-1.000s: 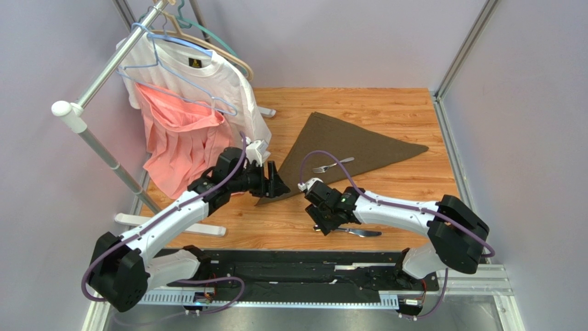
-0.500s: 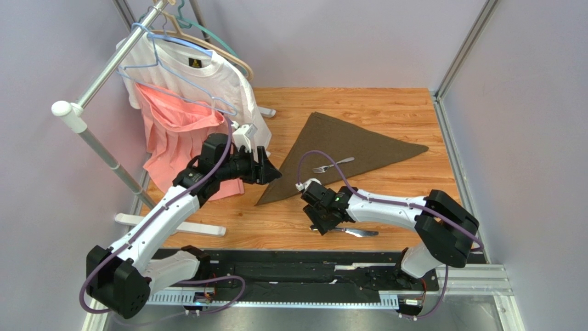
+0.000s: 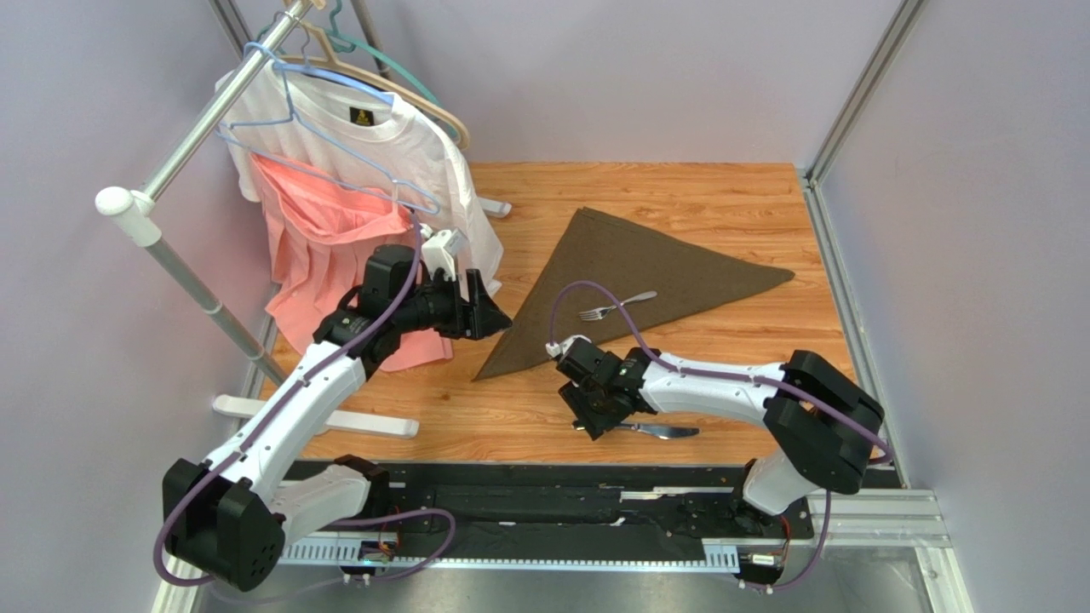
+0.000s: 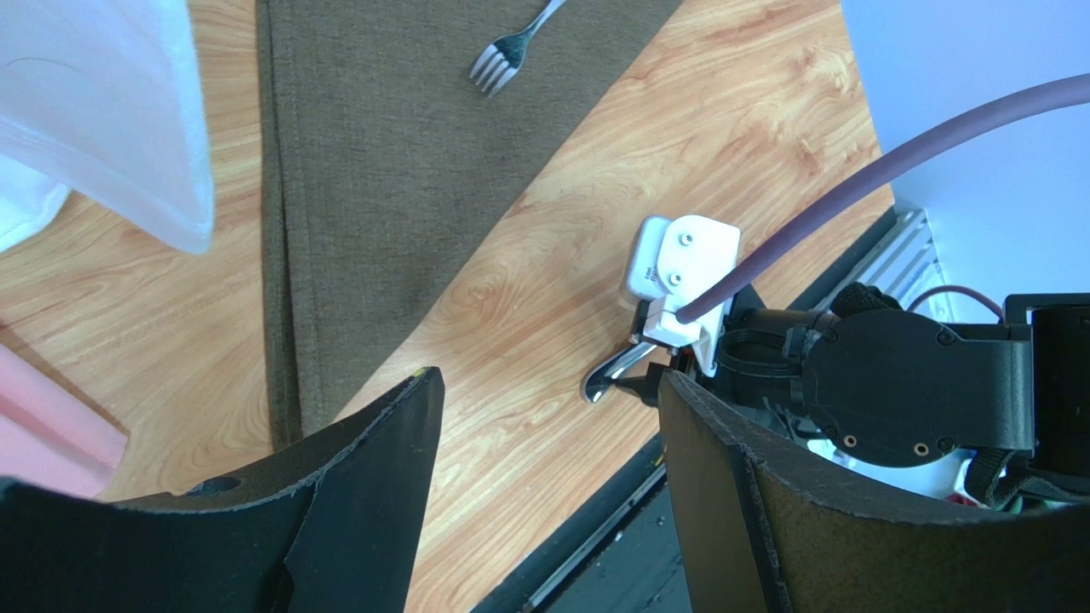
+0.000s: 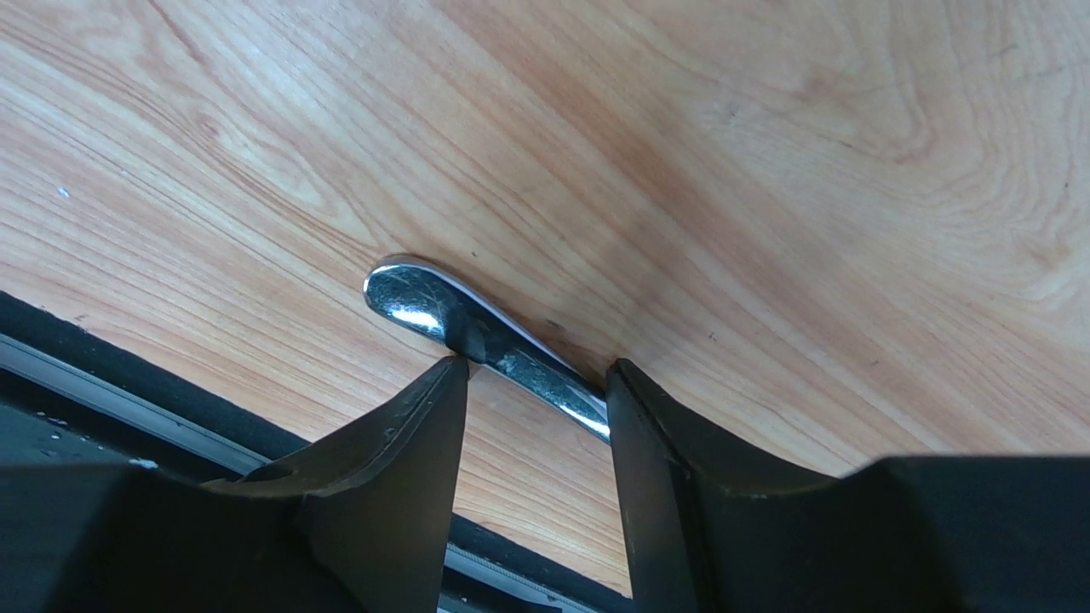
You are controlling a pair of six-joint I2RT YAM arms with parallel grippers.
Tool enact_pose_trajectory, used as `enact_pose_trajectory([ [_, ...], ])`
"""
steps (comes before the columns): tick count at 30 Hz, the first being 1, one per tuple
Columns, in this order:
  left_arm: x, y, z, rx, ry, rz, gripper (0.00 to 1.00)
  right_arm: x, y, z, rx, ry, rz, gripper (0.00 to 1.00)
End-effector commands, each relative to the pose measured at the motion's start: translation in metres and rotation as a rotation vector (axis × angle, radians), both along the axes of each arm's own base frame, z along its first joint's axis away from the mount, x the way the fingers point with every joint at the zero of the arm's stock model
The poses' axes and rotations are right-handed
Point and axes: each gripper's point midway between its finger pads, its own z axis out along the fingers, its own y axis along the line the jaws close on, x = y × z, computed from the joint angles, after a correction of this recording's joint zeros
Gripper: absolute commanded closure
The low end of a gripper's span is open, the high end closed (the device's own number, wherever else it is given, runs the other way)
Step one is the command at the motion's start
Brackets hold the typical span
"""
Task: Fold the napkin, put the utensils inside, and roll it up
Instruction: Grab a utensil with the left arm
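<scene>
Right tool (image 5: 537,370): fingers narrowly astride the knife (image 5: 422,296) handle, hold cannot be told. The knife lies on the desk (image 3: 717,204), nearside of the napkin (image 3: 665,275). Left tool (image 4: 548,381): spread wide, empty. Likely risk: the flat handle slips the pinch and skids.

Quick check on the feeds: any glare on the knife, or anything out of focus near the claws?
Right wrist: a bright glint on the knife's rounded end, table grain sharp, the right claw's dark fingers slightly soft. Left wrist: something white at upper left is reasonably clear; the fork and napkin are crisp. Top external: even light, soft shadows, no glare.
</scene>
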Motion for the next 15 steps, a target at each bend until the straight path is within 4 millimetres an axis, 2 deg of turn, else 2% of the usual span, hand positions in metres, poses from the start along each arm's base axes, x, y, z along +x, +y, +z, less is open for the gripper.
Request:
enact_pose_trajectory([
  [1,0.005,0.0,0.01,-0.014,-0.021,-0.023,0.28,0.006,0.021,-0.015,0.042,0.001,-0.007,0.52],
  [9,0.01,0.005,0.012,-0.013,-0.034,-0.002,0.28,0.032,0.055,-0.015,0.088,-0.056,-0.01,0.55],
  [15,0.007,0.008,0.015,-0.008,-0.044,-0.005,0.29,0.032,0.048,-0.027,0.042,-0.05,-0.009,0.57],
])
